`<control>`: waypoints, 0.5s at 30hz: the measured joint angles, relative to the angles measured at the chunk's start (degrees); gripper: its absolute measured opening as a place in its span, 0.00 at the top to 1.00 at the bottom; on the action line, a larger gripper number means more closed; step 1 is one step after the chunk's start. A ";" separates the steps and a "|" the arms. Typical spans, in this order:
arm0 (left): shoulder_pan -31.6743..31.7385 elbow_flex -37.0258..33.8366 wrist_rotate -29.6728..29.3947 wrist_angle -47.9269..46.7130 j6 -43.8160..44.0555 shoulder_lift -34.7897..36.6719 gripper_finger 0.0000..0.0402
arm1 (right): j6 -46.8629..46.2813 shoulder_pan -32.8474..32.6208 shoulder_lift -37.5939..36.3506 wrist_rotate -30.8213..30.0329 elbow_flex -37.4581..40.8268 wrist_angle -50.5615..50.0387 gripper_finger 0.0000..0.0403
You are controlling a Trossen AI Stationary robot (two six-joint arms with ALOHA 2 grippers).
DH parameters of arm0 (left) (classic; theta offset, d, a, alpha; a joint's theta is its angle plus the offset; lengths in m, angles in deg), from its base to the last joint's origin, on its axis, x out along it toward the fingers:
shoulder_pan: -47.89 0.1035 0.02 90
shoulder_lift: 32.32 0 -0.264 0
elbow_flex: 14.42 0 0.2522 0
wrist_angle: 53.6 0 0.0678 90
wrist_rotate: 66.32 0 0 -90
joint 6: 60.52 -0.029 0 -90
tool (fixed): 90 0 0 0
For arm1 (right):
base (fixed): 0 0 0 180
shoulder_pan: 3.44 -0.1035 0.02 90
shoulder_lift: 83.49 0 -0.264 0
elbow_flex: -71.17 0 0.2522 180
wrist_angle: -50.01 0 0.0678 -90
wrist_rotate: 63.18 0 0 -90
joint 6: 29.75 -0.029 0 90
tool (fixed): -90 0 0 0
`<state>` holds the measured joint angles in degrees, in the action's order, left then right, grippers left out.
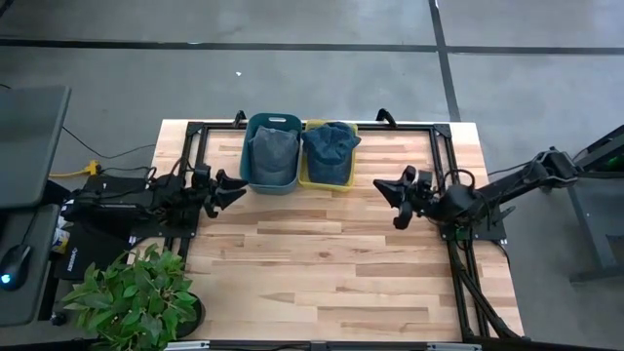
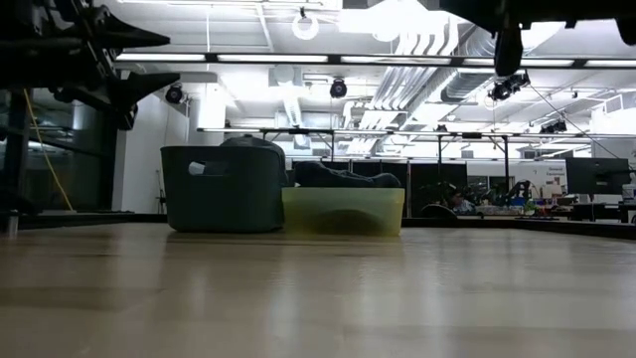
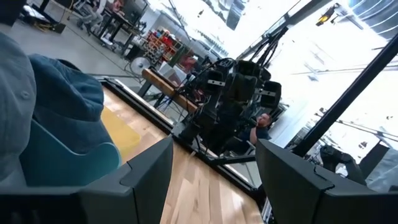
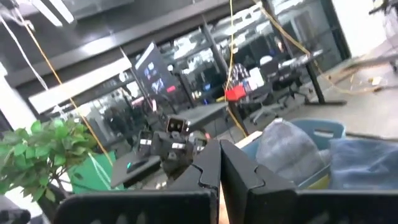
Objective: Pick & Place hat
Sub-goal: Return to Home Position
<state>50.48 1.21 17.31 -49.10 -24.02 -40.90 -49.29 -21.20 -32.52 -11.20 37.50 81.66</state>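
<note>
Wood worktop (image 1: 331, 263), high view: blue bin (image 1: 271, 185) and yellow bin (image 1: 327, 184) touch side by side at the far edge; gray cap (image 1: 272, 151) lies in the blue bin, blue cap (image 1: 330, 146) in the yellow bin.
Arms, high view: left pincer (image 1: 237, 187) just beside the blue bin; right pincer (image 1: 393, 200) near the yellow bin.
Low view: both bins stand on the worktop, caps rising over their rims.
Left wrist view: left pincer's fingers (image 3: 149, 174) wide apart, holding nothing.
Right wrist view: right pincer's fingers (image 4: 199, 180) pressed together, holding nothing.
</note>
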 joint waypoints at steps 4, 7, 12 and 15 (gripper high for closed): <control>0.00 0.00 -0.98 0.04 -0.20 0.00 0.44 | 3.02 0.02 -3.11 -1.11 4.30 5.38 1.00; 0.00 -0.02 -1.39 -0.20 -0.25 0.00 0.44 | 4.69 0.02 -8.14 -1.64 7.67 7.03 1.00; 0.00 -0.02 -5.07 -1.69 0.51 0.00 0.44 | 9.11 0.02 -17.47 -1.99 11.08 6.41 1.00; 0.02 -0.02 -6.67 -2.72 1.28 -0.02 0.44 | 9.98 0.02 -22.76 -1.99 12.53 2.33 1.00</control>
<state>50.50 1.19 10.64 -51.82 -22.74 -40.92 -39.31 -21.18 -55.28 -13.19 50.03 83.99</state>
